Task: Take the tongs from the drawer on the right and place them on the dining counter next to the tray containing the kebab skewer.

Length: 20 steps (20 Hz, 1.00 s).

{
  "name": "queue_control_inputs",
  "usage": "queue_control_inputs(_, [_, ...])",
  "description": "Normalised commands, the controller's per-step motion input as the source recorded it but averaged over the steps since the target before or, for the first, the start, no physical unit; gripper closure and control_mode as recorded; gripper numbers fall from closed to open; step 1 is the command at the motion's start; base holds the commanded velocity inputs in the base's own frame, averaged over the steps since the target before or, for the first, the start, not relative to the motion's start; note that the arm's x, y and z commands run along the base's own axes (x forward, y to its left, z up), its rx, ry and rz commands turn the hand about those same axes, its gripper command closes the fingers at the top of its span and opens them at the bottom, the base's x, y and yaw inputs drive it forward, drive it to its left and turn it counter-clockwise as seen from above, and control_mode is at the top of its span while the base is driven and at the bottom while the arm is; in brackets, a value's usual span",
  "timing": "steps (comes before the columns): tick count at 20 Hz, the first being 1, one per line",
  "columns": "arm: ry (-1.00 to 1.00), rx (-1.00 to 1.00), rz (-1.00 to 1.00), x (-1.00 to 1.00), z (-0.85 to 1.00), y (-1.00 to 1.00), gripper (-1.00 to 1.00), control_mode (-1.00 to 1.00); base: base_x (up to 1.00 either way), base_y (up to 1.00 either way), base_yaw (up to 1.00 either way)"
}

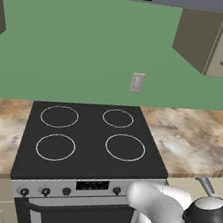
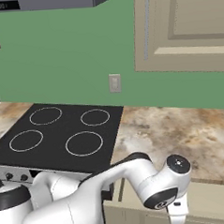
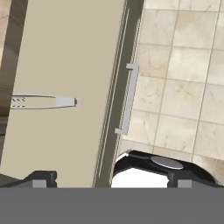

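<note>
Grey metal tongs (image 3: 46, 101) lie inside the open beige drawer (image 3: 65, 65), up and left of the gripper (image 3: 111, 177), well apart from its wide-spread, empty finger tips (image 3: 41, 178).

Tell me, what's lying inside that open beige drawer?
Slim grey metal tongs lie on the floor of the beige drawer. Their far end stops just short of the picture's left edge, and the drawer's back part sits hidden under the marbled worktop.

Kitchen, black stove (image 1: 91, 141) (four rings), cabinets (image 2: 188, 27)
</note>
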Motion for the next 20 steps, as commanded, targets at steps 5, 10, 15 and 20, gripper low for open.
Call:
queue_control_inputs(5, [0.00,0.00,0.01,0.00,0.00,-0.01,-1.00,-1.00,0.00,0.00,0.00])
queue_control_inputs(10, [0.00,0.00,0.00,0.00,0.00,0.00,-1.00,-1.00,0.00,0.00,0.00])
queue_control_inputs(15, [0.00,0.00,0.00,0.00,0.00,0.00,-1.00,-1.00,0.00,0.00,0.00])
queue_control_inputs(20, [0.00,0.00,0.00,0.00,0.00,0.00,-1.00,-1.00,0.00,0.00,0.00])
